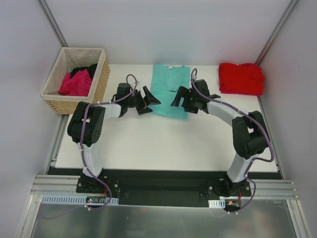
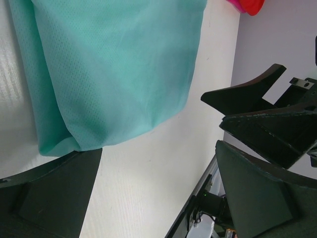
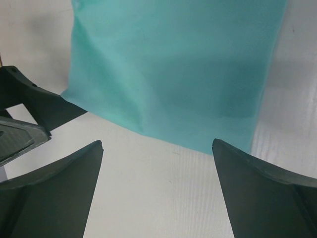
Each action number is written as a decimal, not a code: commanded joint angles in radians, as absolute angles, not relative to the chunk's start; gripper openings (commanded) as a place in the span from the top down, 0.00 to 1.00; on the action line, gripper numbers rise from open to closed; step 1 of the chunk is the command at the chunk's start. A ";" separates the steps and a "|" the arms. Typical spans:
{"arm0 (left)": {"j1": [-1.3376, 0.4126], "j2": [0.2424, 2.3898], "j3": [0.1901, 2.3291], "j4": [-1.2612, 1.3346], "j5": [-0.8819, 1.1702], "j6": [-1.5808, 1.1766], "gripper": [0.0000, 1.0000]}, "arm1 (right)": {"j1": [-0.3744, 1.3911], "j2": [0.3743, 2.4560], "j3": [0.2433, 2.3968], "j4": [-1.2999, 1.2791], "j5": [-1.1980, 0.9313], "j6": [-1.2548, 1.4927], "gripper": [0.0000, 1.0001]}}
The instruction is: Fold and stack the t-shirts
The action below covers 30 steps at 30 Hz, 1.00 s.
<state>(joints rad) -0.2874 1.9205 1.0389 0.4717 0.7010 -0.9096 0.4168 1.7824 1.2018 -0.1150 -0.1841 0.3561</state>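
Teal t-shirt (image 1: 170, 89) lies flat at the far middle of the surface (image 1: 163, 144), narrowed to a long strip, collar away from the arms; the left gripper (image 1: 150, 101) and right gripper (image 1: 177, 99) hover at its near hem, one by each corner, both spread wide and holding nothing. The step looks like a lengthwise fold, hem to collar; to do it well, each gripper should drop onto its own corner and pinch every layer there; lift both at one height so the hem stays straight; lay it square on the collar edge. The red t-shirt (image 1: 241, 78) sits folded at the far right, probably the stack; magenta (image 1: 75, 84) and black (image 1: 89, 69) shirts wait in the basket (image 1: 100, 85).
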 commanded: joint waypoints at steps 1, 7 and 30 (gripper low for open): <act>-0.288 1.927 1.046 0.525 0.727 -0.916 0.01 | 0.422 1.779 1.198 -0.038 -0.245 0.397 0.03; -0.288 1.892 1.049 0.515 0.741 -0.913 0.01 | 0.422 1.810 1.186 -0.005 -0.270 0.428 0.03; -0.304 1.813 1.029 0.448 0.715 -0.893 0.02 | 0.425 1.847 1.163 0.045 -0.282 0.446 0.03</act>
<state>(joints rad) -0.2913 1.7653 1.0000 0.4286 0.7067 -0.9047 0.4179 1.8503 1.1625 0.0139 -0.2714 0.4404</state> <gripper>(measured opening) 0.985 0.969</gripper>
